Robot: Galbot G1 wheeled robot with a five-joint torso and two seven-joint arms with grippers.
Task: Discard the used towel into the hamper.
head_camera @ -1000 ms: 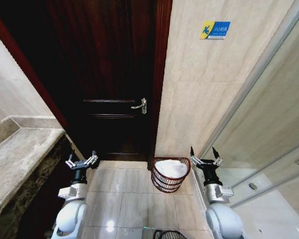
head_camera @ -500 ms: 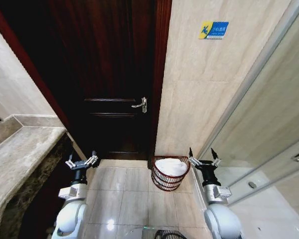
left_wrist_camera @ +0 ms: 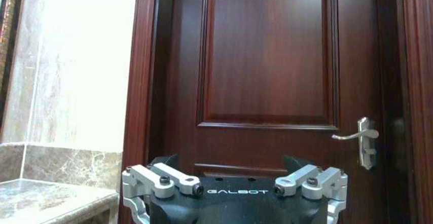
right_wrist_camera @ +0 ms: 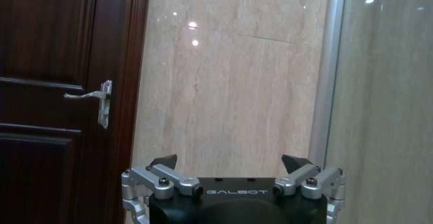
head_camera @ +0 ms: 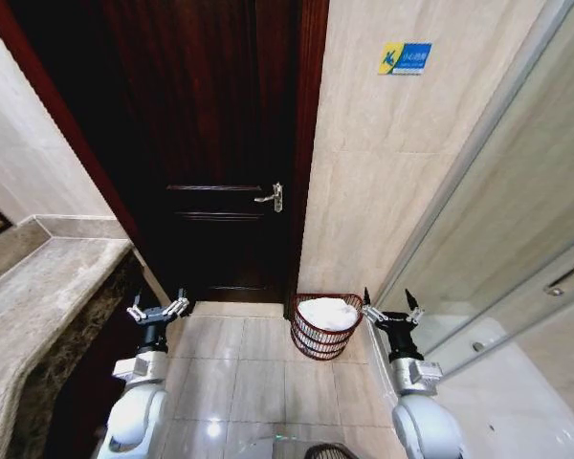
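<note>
The hamper [head_camera: 326, 326] stands on the tiled floor [head_camera: 239, 373] at the foot of the beige wall [head_camera: 373, 191], just beside the dark wooden door [head_camera: 210, 143], and a white towel [head_camera: 327, 313] lies inside it, filling it up to the rim; the right gripper [head_camera: 393, 313] hangs just beside the hamper with its fingers spread wide and nothing between them. The left gripper [head_camera: 158, 312] is held low in front of the door, near the edge of the marble counter [head_camera: 38, 306]; its fingers are spread too, and it holds nothing.
</note>
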